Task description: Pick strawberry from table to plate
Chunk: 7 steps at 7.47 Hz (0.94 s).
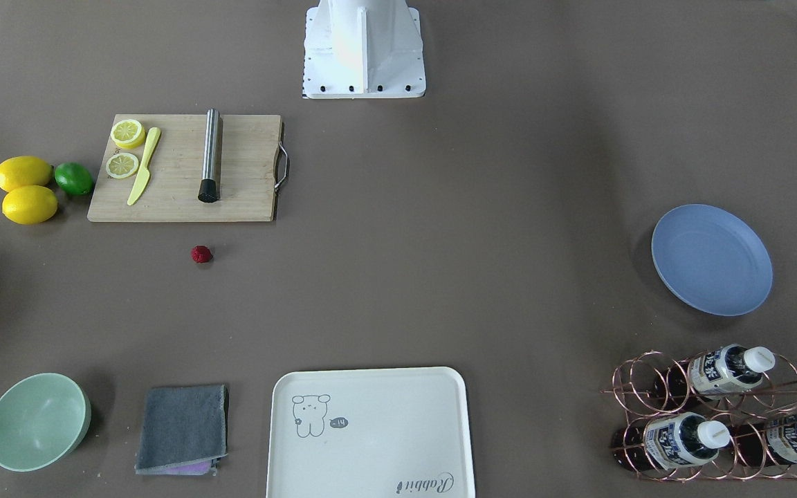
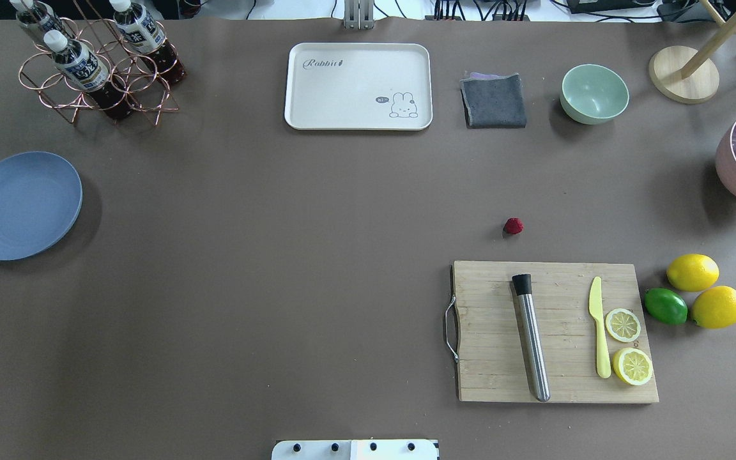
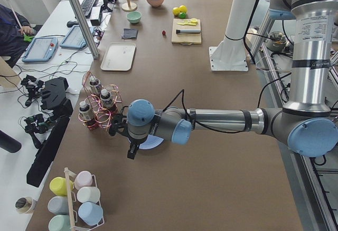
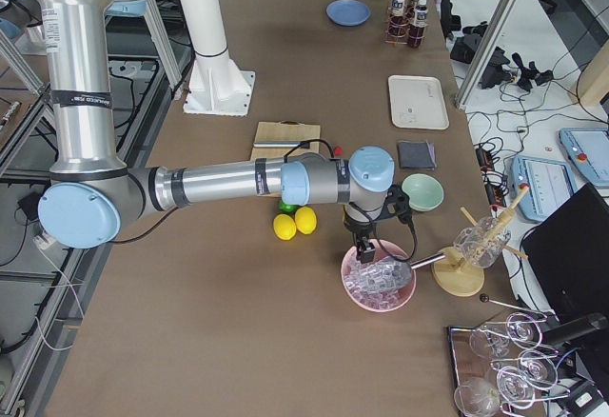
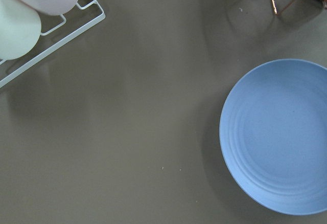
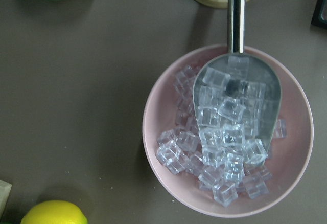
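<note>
The strawberry, small and bright red, lies alone on the grey-brown table just off the cutting board's long edge. The blue plate sits bare at the table's opposite end. My left gripper hangs above the plate's edge and my right gripper hangs over a pink bowl of ice; both show only in the side views, so I cannot tell whether they are open or shut. Neither wrist view shows any fingers.
A wooden cutting board carries a steel muddler, a yellow knife and lemon slices, with lemons and a lime beside it. A cream tray, grey cloth, green bowl, bottle rack and ice bowl line the edges.
</note>
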Motion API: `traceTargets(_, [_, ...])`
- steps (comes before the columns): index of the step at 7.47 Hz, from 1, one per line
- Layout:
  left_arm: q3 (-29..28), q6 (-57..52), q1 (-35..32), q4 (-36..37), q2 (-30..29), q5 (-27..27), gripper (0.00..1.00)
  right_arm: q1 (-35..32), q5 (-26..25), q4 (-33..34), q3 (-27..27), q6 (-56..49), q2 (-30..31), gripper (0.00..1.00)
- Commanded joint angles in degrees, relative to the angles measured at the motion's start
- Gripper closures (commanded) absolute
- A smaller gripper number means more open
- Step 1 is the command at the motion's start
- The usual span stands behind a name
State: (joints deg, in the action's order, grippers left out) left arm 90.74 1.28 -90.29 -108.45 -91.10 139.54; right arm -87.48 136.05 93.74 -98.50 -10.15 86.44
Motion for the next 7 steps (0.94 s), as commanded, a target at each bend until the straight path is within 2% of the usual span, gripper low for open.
traceTargets(1, [-2.2,1.4,2.2,-1.2,-3.5,-0.1,0.01,0.3,0.4,0.0,-5.4,2.1,-2.2,0.0])
traceTargets(3, [-7.6,2.6,5.4,-1.3,-5.0,-0.3,0.0,5.0,0.2,0.0,-6.2,6.6,-3.3,0.0])
traceTargets(4, [-12.0,5.5,6.3,-4.3,-7.2,-0.3,0.01,7.1,-0.1,-0.1,-6.9,10.6,-3.5,0.0])
traceTargets(5, [-15.2,11.1,9.9,-10.4,-7.7,-0.7,0.02,9.3,-0.4,-0.2,-7.4,15.6,-3.5,0.0])
traceTargets(6, [-17.1,16.5,13.5,-16.6,-7.7,-4.3,0.02,12.2,-3.1,-4.6,-8.1,22.4,-3.2,0.0])
traceTargets(7, [-19.9,19.1,16.3,-21.1,-7.7,-5.7,0.02,15.6,-5.7,-11.1,-7.7,29.4,-2.8,0.0])
